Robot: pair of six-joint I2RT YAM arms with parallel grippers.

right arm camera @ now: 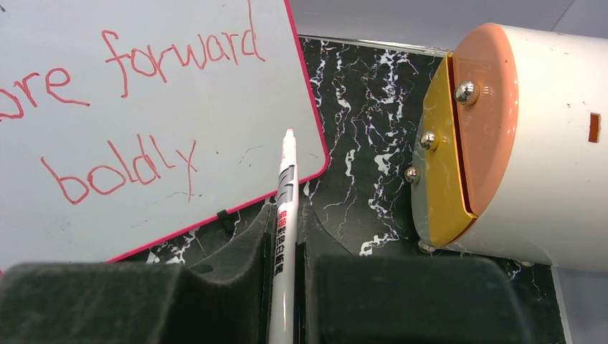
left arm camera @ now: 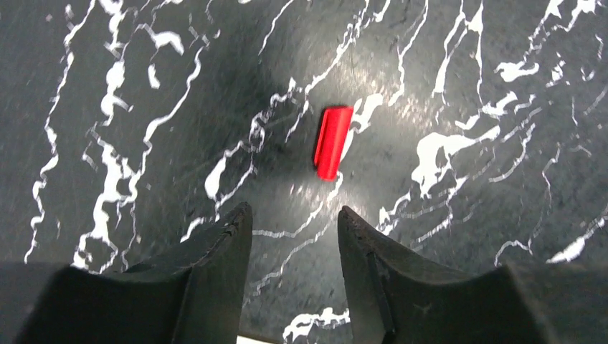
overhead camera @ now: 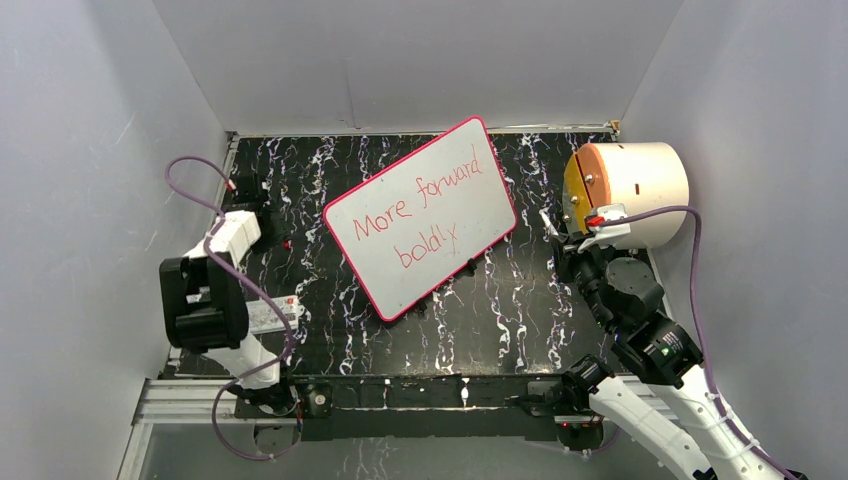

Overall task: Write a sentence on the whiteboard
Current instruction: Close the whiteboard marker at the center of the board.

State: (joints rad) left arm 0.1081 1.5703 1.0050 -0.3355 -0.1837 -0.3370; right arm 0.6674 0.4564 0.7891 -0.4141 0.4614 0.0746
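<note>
The whiteboard (overhead camera: 460, 150), flat, red-rimmed and round-cornered, lies aslant mid-worktop (overhead camera: 500, 320), a black slab veined white. The sentence (overhead camera: 410, 225) runs across it in red, in two slanted lines. The right arm is raised beside the board's right edge. Its right hand (right arm camera: 285, 222) is clamped narrow on a slim white marker (right arm camera: 287, 165), which points at the board's corner. The left arm reaches forward at the far left. Its left hand (left arm camera: 294, 211) is half spread and holds nothing. A red cap (left arm camera: 332, 142) lies just beyond its fingers.
</note>
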